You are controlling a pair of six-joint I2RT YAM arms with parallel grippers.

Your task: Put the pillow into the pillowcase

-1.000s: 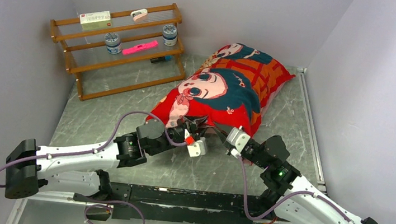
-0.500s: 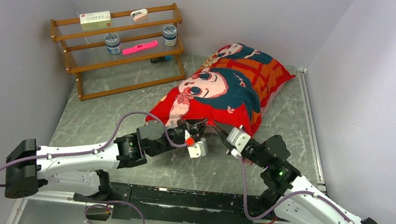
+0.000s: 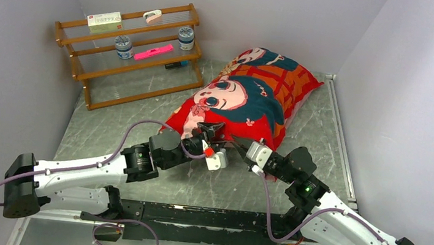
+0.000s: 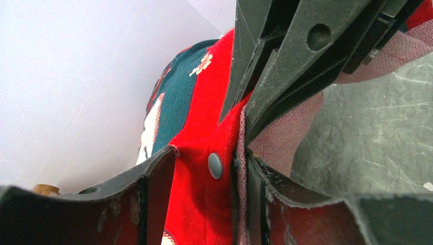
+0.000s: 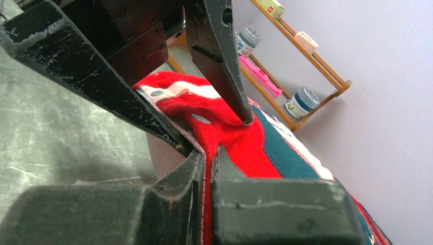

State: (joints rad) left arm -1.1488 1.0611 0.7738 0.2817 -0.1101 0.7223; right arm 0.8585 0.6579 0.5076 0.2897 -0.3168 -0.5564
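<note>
Two grippers: right gripper (image 5: 207, 153) clamps the edge of the red cartoon-print fabric pillowcase (image 3: 248, 95); left gripper (image 4: 204, 164) gapes half-open astride it. Square your bite first.

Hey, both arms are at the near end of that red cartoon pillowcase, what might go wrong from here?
1. The left pincer stands open astride the hem of the red cartoon-print fabric pillowcase, a small grey snap between its fingers; closing there may clamp the snap, not cloth.
2. Only the right pincer pinches that hem, so a pull might slip it free.
3. The pincers sit very close; fingers might collide.
</note>
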